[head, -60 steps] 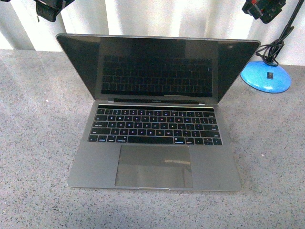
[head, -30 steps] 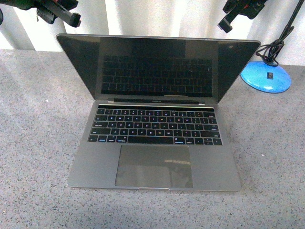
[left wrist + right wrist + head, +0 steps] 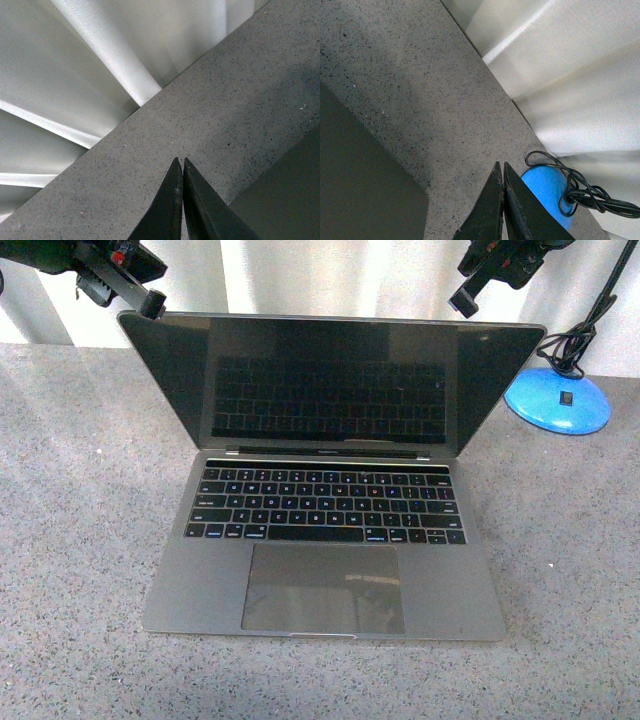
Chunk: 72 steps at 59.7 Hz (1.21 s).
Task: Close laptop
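The grey laptop (image 3: 325,570) stands open on the speckled grey table (image 3: 70,540), its glossy black screen (image 3: 330,380) tilted back and mirroring the black keys. My left gripper (image 3: 152,306) is shut and hangs at the lid's top left corner. My right gripper (image 3: 464,306) is shut and hangs just above the lid's top edge, toward its right end. In the left wrist view the shut jaws of the left gripper (image 3: 180,161) point at the table behind the lid, with the lid's grey back (image 3: 285,200) beside them. In the right wrist view the right gripper (image 3: 501,165) is shut, next to the lid's back (image 3: 360,185).
A blue round lamp base (image 3: 558,400) with a coiled black cable (image 3: 572,340) stands at the back right of the table; it also shows in the right wrist view (image 3: 545,192). A pale pleated curtain (image 3: 330,275) hangs behind the table.
Both grippers have come down and inward from the top corners of the view toward the lid's top edge. The laptop has not moved.
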Each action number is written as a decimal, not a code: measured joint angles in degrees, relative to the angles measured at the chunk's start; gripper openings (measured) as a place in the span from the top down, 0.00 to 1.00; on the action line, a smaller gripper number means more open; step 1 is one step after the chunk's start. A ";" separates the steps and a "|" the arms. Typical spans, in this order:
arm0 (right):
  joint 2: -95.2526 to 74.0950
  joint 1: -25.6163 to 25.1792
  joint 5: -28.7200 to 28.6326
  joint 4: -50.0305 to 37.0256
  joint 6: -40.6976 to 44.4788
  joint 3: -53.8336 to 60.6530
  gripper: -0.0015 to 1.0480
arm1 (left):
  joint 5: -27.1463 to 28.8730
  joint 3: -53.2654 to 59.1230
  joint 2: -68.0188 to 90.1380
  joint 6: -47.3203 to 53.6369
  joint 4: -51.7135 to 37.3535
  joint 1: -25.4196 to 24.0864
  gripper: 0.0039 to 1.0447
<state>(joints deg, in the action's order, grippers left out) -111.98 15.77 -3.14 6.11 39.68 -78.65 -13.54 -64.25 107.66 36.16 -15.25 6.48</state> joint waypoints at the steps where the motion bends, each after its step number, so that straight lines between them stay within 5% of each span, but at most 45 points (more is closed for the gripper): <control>1: 0.00 0.13 0.02 -0.15 -0.02 0.09 0.99 | 0.00 0.00 0.00 0.07 0.04 0.00 0.97; 72: 1.81 6.67 1.07 -4.55 -3.56 8.52 0.99 | -4.66 4.50 -6.58 5.79 9.97 0.61 0.97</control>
<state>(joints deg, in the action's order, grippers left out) -110.17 22.44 -2.07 1.56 36.12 -70.13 -18.20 -59.75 101.08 41.95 -5.28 7.09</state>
